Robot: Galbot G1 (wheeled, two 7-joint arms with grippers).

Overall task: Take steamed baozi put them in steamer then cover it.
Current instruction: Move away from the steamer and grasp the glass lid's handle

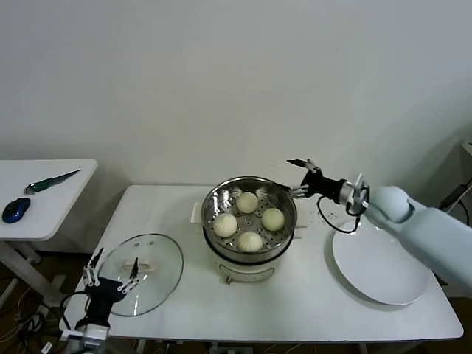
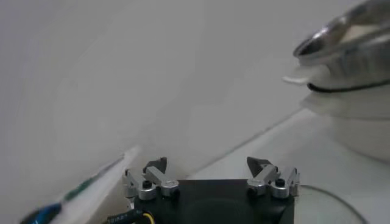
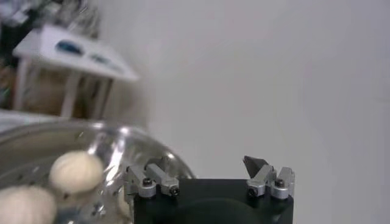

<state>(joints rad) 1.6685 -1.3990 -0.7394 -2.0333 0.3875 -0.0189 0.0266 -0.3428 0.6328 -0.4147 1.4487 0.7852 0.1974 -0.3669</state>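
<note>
Four cream-white baozi (image 1: 249, 220) lie in the shiny steel steamer basket (image 1: 218, 195) on the cream-white pot in the middle of the table. Two baozi (image 3: 74, 171) show in the right wrist view inside the basket (image 3: 116, 143). My right gripper (image 1: 301, 176) is open and empty, just off the basket's far right rim, above table height. The glass cover (image 1: 151, 280) with its cream bar handle lies flat on the table at the front left. My left gripper (image 1: 112, 267) is open and empty, high over the cover's near left edge. The steamer (image 2: 350, 42) shows at the edge of the left wrist view.
A large flat white plate (image 1: 383, 269) lies on the table at the right, under my right arm. A side table (image 1: 44, 192) at the left holds a blue mouse (image 1: 16, 209) and a green-handled knife (image 1: 51, 181).
</note>
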